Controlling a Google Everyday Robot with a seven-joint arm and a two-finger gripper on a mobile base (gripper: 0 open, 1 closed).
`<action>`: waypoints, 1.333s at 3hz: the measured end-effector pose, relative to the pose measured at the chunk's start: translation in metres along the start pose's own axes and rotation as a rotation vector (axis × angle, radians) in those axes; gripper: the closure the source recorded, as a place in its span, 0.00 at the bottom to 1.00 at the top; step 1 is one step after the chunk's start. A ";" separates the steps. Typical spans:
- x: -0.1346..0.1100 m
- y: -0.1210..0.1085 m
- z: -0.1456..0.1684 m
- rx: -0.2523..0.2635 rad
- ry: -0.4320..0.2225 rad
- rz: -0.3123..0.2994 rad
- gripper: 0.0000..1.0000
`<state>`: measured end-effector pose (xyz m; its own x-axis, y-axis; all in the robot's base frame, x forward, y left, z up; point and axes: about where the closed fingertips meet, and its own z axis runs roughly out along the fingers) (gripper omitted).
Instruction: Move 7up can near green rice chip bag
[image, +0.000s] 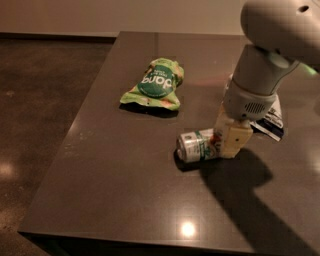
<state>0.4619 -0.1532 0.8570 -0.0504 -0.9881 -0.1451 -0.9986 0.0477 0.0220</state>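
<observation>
The 7up can (196, 146) lies on its side near the middle of the dark table (110, 190), silver top facing front left. My gripper (226, 141) comes down from the right and is shut on the can's right end, its cream fingers (235, 141) covering that end. The green rice chip bag (155, 84), light green with a dark green "dang" label, lies flat farther back and to the left, well apart from the can.
A dark blue and white snack bag (270, 123) lies behind my arm at the right, mostly hidden. The table's left edge (75, 135) and front edge (150, 242) drop to a dark floor. My arm casts a shadow at front right.
</observation>
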 end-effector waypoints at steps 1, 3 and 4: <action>0.014 -0.040 -0.006 -0.013 -0.059 0.189 1.00; -0.016 -0.072 -0.042 0.048 -0.247 0.347 1.00; -0.035 -0.073 -0.040 0.068 -0.254 0.366 1.00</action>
<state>0.5367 -0.1279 0.9004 -0.3940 -0.8378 -0.3779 -0.9127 0.4053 0.0530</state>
